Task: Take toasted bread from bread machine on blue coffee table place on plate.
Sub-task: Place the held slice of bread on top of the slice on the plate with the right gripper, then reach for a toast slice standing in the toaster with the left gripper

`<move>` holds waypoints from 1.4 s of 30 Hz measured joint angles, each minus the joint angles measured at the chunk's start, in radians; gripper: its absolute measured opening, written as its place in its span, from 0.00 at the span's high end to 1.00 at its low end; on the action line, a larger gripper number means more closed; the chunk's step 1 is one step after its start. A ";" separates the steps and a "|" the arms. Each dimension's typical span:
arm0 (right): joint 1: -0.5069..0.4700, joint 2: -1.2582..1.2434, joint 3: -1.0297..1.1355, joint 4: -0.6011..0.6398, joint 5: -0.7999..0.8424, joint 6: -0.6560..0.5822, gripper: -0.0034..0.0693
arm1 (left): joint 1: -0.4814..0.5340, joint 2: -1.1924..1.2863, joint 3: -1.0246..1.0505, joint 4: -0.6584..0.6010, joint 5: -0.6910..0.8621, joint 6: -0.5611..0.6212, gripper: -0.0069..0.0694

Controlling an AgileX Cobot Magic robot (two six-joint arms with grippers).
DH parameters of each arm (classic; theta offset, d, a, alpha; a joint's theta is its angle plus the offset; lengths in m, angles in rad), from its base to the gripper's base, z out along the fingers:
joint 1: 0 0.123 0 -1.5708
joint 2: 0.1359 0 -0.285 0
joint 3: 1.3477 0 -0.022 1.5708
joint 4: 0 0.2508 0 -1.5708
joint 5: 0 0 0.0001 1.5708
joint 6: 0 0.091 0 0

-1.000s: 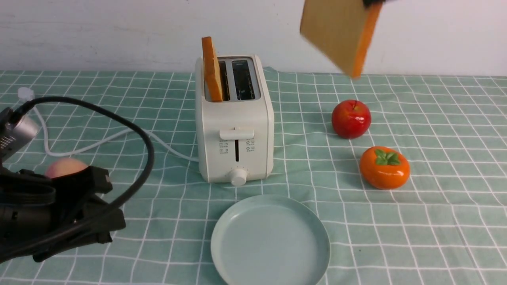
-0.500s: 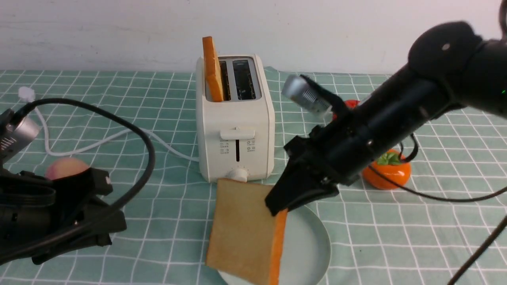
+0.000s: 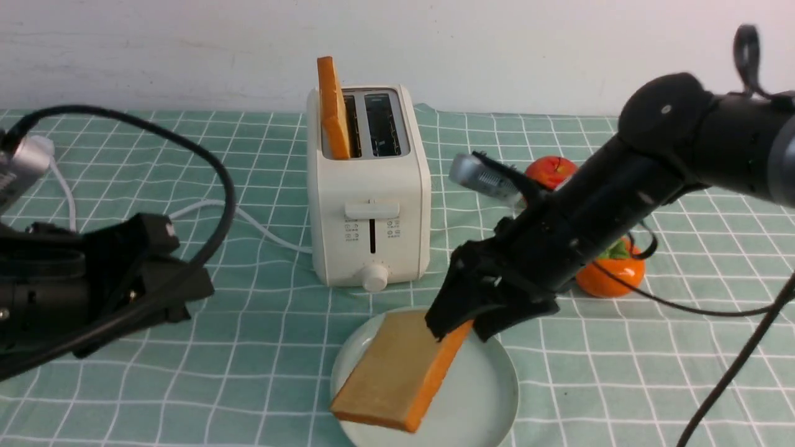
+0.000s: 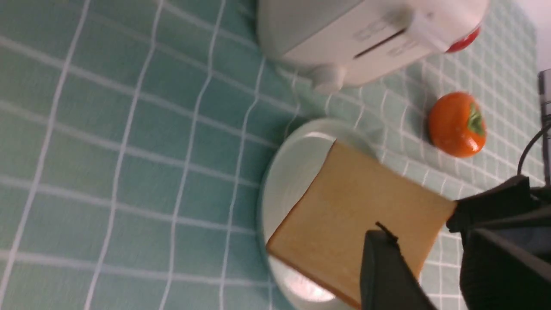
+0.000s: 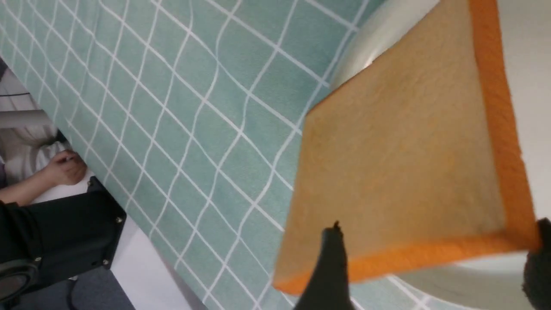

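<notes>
While right hand [image 3: 464,329] stands open around slice [image 3: 392,366] on plate [image 3: 478,397], second slice [image 3: 334,112] stands in toaster [image 3: 369,180], ahead-left of it, ahead-right of left hand [image 4: 428,237], jaws parted. Next reach likely follows fore-aft slot.

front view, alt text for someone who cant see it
A slice of toast lies tilted on a pale plate, the right arm's open jaws around its edge. Behind stands a white toaster with another slice upright in its left slot.
</notes>
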 joint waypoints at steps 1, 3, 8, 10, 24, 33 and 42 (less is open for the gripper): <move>-0.013 -0.028 -0.011 -0.020 0.011 0.014 0.12 | 0.000 0.011 -0.015 -0.011 -0.005 0.027 0.58; -0.025 -0.062 -0.026 -0.045 0.025 0.034 0.10 | 0.000 0.034 -0.064 -0.030 -0.003 0.085 0.58; -0.039 -0.274 -0.043 -0.095 0.038 0.077 0.13 | 0.000 0.210 -0.368 -0.049 0.137 0.174 0.58; -0.033 -0.341 -0.044 -0.099 0.051 0.079 0.17 | 0.000 0.308 -0.501 -0.024 0.201 0.174 0.57; -0.030 -0.640 0.070 -0.139 0.103 0.062 0.21 | -0.202 0.831 -1.105 0.510 0.261 -0.188 0.18; -0.030 -0.724 0.204 -0.148 0.104 0.061 0.21 | -0.231 1.049 -1.170 0.731 0.165 -0.353 0.15; -0.030 -0.744 0.221 -0.154 0.104 0.060 0.21 | -0.231 0.981 -1.170 0.707 0.157 -0.321 0.74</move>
